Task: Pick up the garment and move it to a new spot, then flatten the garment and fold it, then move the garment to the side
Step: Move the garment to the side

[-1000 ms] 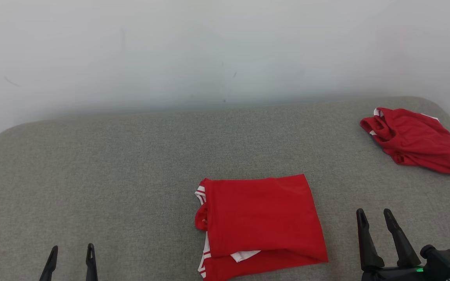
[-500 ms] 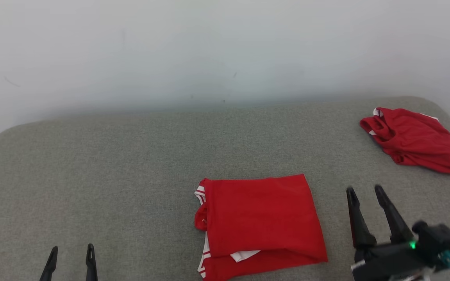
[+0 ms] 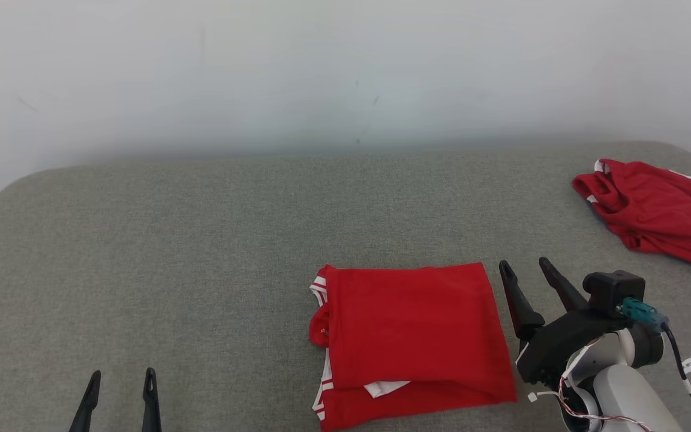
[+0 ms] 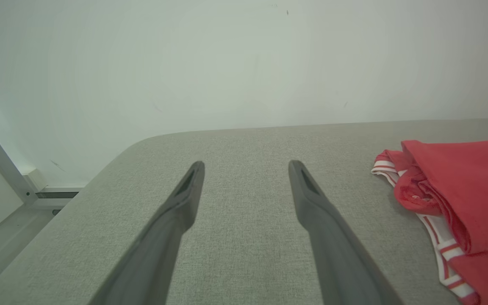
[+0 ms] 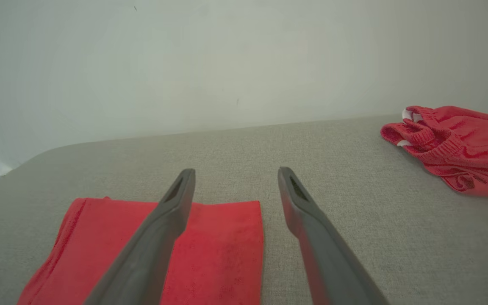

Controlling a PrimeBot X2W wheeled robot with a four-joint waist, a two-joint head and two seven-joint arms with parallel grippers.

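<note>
The left jaws sit low at my near left, dark fingers [image 3: 149, 396] spread wide with nothing between them, hovering over bare grey table [image 3: 189, 240] well apart from the work. I'd leave them parked there unless the stack needs a second hold.

Right of centre, near my edge, lies the folded red garment [image 3: 411, 336]: a neat rectangle, white-striped trim showing along its left side and a white tag peeking out between the layers at the front. Folding looks done to me, so the step in hand is shifting it aside.

The right jaws are just beside the garment's right edge, fingers [image 3: 516, 303] fully apart and empty, pointing away from me; in the right wrist view one finger [image 5: 159, 237] overlaps the cloth's corner. To do this well, I'd come in low, slip one finger under the whole stack at that edge and pinch every layer, then slide rather than lift high so the fold doesn't fall open.

At the far right sits a crumpled red garment [image 3: 657, 210]; I'd keep clear of it.
</note>
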